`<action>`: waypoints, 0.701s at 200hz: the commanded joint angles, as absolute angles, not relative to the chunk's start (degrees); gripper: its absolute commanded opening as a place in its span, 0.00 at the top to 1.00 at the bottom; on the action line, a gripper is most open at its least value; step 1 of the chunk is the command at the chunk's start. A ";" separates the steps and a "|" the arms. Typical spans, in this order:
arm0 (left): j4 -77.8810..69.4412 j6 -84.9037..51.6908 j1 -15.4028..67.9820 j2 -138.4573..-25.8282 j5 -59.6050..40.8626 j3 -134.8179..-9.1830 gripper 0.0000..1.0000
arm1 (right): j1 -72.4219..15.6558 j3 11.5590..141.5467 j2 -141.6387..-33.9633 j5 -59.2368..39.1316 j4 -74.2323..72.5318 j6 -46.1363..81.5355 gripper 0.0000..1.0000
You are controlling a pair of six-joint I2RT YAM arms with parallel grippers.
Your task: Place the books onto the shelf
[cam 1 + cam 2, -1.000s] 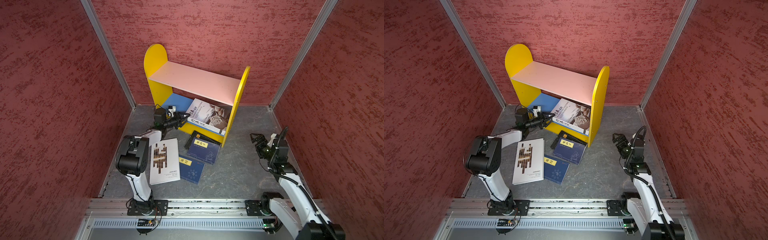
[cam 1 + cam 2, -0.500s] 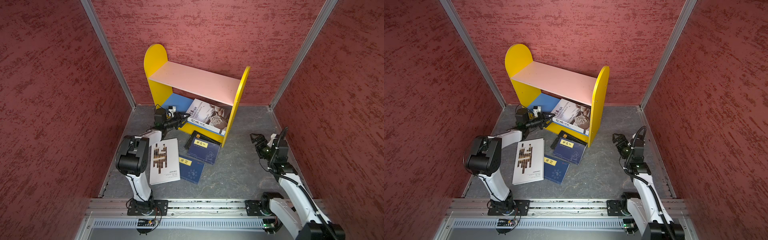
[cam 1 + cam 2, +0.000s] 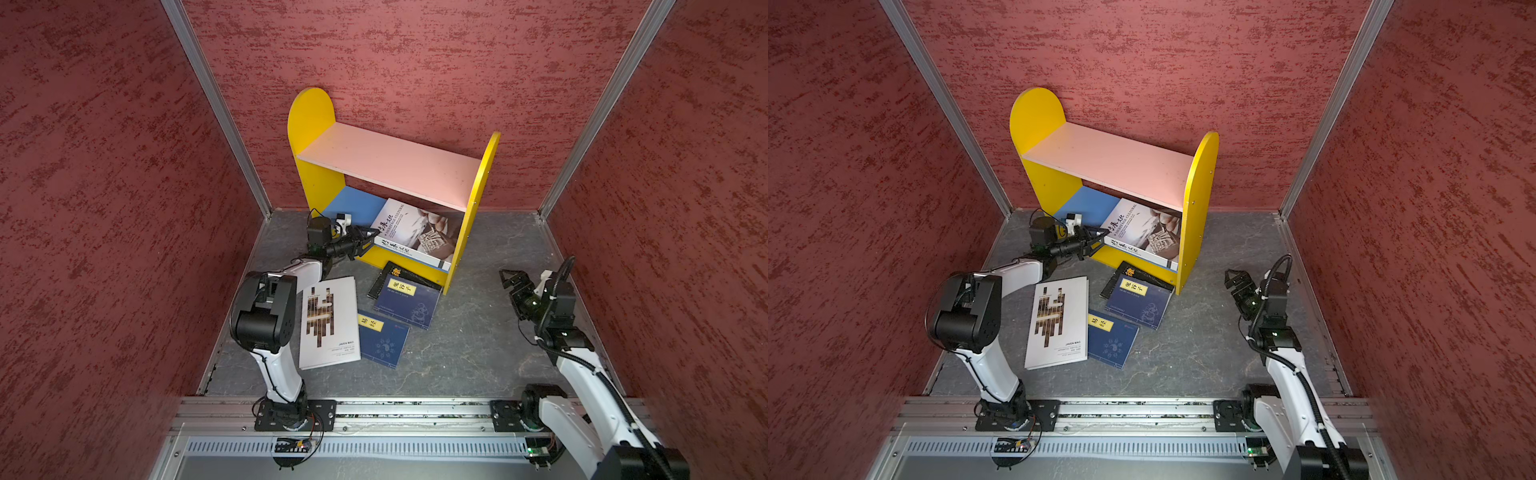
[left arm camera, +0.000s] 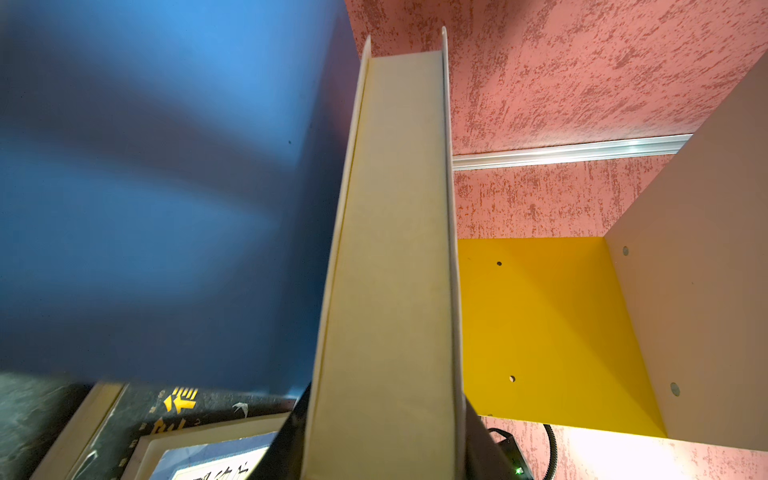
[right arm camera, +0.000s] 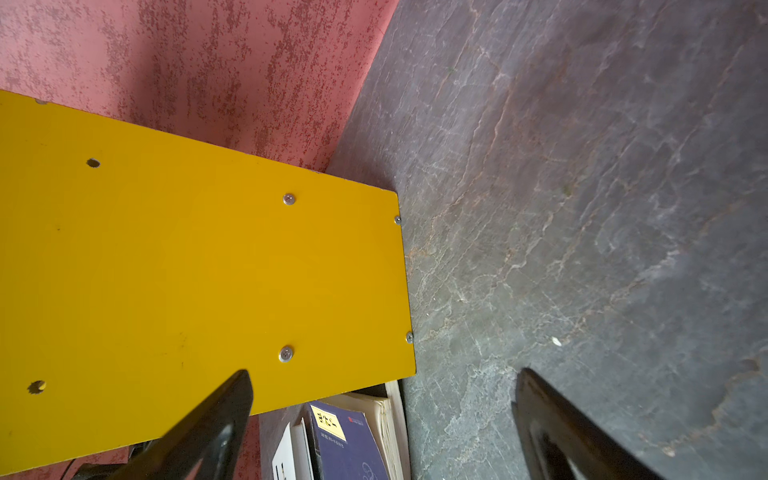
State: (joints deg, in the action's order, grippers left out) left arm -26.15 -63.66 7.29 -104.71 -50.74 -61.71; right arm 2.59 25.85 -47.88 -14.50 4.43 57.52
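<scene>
The shelf (image 3: pixel 386 162) (image 3: pixel 1108 160) stands at the back wall. A large white book (image 3: pixel 419 232) (image 4: pixel 395 249) leans on its blue lower board against the right yellow panel. My left gripper (image 3: pixel 368 241) (image 4: pixel 380 415) is shut on this book's left edge. On the floor lie a white book with brown bars (image 3: pixel 330 322), two navy books (image 3: pixel 384 338) (image 3: pixel 409 299), and a black book (image 3: pixel 390 272) partly under one navy book. My right gripper (image 3: pixel 513 278) (image 5: pixel 384 374) hangs open and holds nothing, to the right of the shelf.
Red textured walls (image 3: pixel 124 166) close in on three sides. A metal rail (image 3: pixel 415 411) with both arm bases runs along the front. The shelf's right yellow panel (image 5: pixel 187 270) faces the right gripper, with grey stone floor (image 5: pixel 582 208) beside it.
</scene>
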 commanded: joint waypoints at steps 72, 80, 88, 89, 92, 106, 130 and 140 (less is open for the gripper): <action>-23.61 -61.72 7.21 -104.28 -51.12 -62.03 0.56 | 2.12 25.22 -46.77 -12.74 4.57 58.35 0.01; -23.47 -61.67 7.19 -104.24 -50.85 -61.96 0.54 | 2.16 25.16 -46.74 -12.74 4.65 58.33 0.01; -23.47 -61.70 7.23 -104.15 -50.73 -61.88 0.51 | 2.17 25.14 -46.74 -12.74 4.66 58.32 0.01; -23.47 -61.70 7.22 -104.15 -50.77 -61.88 0.51 | 2.14 25.14 -46.75 -12.74 4.66 58.29 0.01; -23.40 -61.66 7.21 -104.11 -50.74 -61.80 0.50 | 2.11 25.14 -46.70 -12.74 4.66 58.30 0.01; -23.10 -61.59 7.14 -103.93 -50.40 -61.82 0.45 | 2.13 25.22 -46.84 -12.66 4.59 58.23 0.01; -22.05 -61.01 6.87 -103.56 -50.05 -62.12 0.39 | 2.11 25.22 -47.09 -12.74 4.31 58.24 0.01; -21.48 -60.47 6.53 -103.30 -49.92 -62.14 0.37 | 2.11 25.31 -47.20 -12.83 4.22 58.25 0.01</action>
State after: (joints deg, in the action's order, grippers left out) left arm -23.05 -62.61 7.07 -104.57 -50.70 -61.71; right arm 2.59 25.74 -47.46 -14.04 4.58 57.69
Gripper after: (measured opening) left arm 0.612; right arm 0.990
